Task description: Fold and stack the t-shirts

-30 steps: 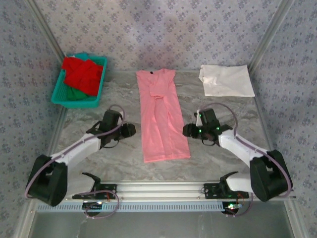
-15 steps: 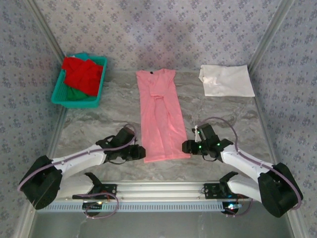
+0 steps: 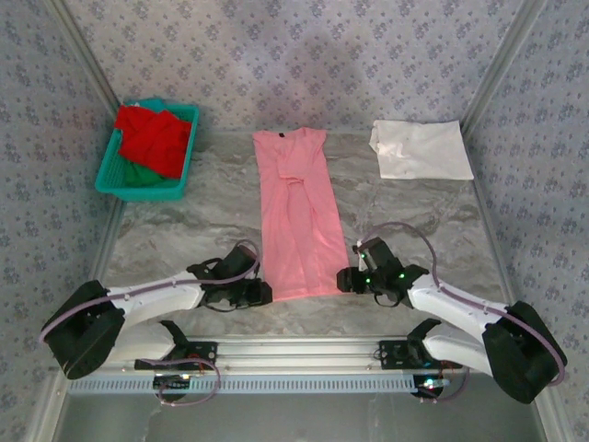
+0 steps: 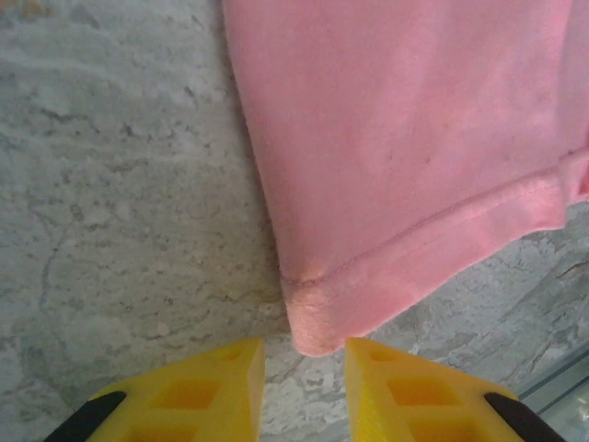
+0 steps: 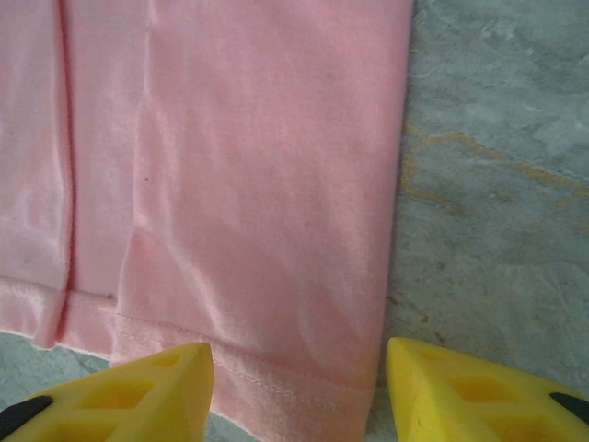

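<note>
Pink t-shirt (image 3: 296, 216) lies flat in the middle of the table (image 3: 184, 221), folded lengthwise into a long narrow strip. Collar at the far end, hem at the near end. Sleeves are tucked in, and the overlapping flaps leave fold lines down the middle. Cloth is smooth and plain light pink, no print.

White t-shirt (image 3: 421, 149) sits at the far right of the table, folded into a rough rectangle, well apart from the pink one. Red t-shirt (image 3: 152, 138) is crumpled in the teal basket (image 3: 109, 175) at the far left, with a green t-shirt (image 3: 138, 175) showing under it.

Left gripper (image 4: 304, 354) is low at the near left corner of the pink t-shirt. Its yellow fingers stand a narrow gap apart, and the rounded hem corner pokes just into that gap. Not clamped: table shows on both sides of the corner, so nothing is held. In the left wrist view the hem has a stitched line and the corner looks thick and slightly rolled.

Right gripper (image 5: 299, 368) is at the near right corner, jaws spread wide, released and holding nothing. The hem and the straight right edge of the strip lie between its fingertips. The right wrist view shows a stitched hem band and a vertical fold ridge on the left. Bare marbled table lies to the right of the cloth.
</note>
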